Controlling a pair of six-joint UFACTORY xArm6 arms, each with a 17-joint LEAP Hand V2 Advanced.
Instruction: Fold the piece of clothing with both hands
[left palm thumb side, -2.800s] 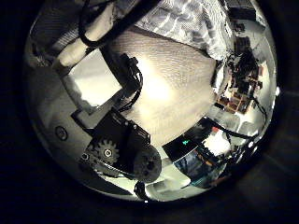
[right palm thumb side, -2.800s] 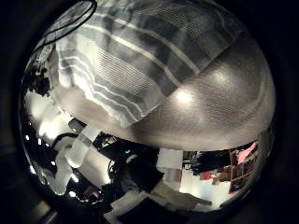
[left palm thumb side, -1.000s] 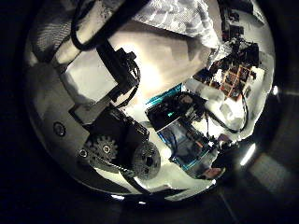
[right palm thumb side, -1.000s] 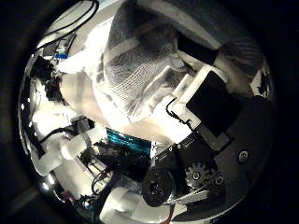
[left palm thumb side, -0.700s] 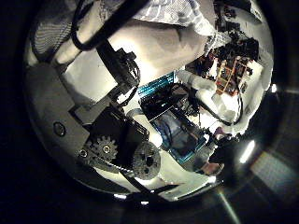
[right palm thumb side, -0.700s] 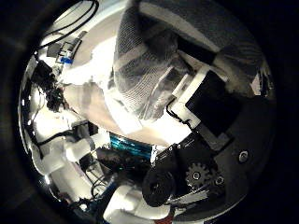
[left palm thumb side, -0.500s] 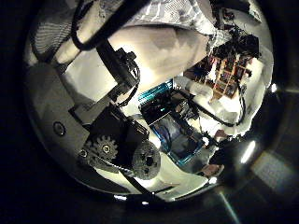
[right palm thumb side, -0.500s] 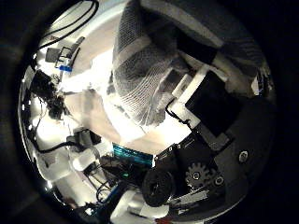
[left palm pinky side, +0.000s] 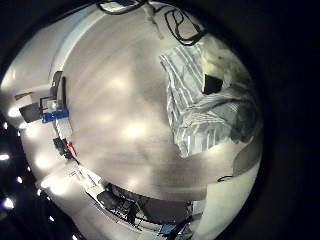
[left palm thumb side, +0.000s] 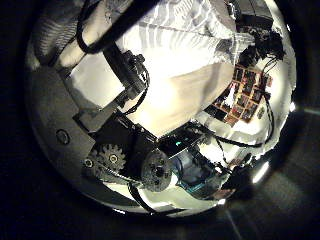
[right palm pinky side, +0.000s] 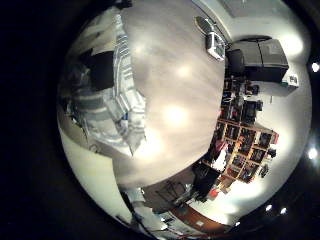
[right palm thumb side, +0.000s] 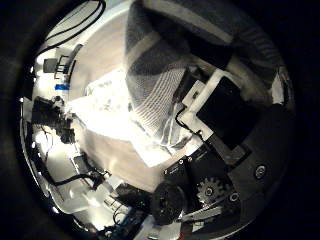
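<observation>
A striped cloth (left palm pinky side: 205, 110) lies bunched on the table (left palm pinky side: 115, 110) in the left little finger side palm view, with a hand (left palm pinky side: 214, 72) on its far end. The right little finger side palm view shows the cloth (right palm pinky side: 118, 95) in a long strip. In the right thumb side palm view the cloth (right palm thumb side: 155, 70) is close to the palm and my right hand (right palm thumb side: 225, 140) has its fingers (right palm thumb side: 205, 100) curled on a fold of it. In the left thumb side palm view my left hand (left palm thumb side: 120, 135) is curled, with the cloth (left palm thumb side: 190, 25) by its fingertips.
Small items (left palm pinky side: 55, 108) stand at the table's edge in the left little finger side palm view. Shelves (right palm pinky side: 245, 140) and a dark box (right palm pinky side: 255, 60) stand beyond the table (right palm pinky side: 180, 110) in the right little finger side palm view. Shelves (left palm thumb side: 245, 90) also show in the left thumb side palm view.
My right hand's fingers have curled onto the cloth, which is now bunched against the palm. The right thumb side view has swung; the cloth stays by my left fingertips.
</observation>
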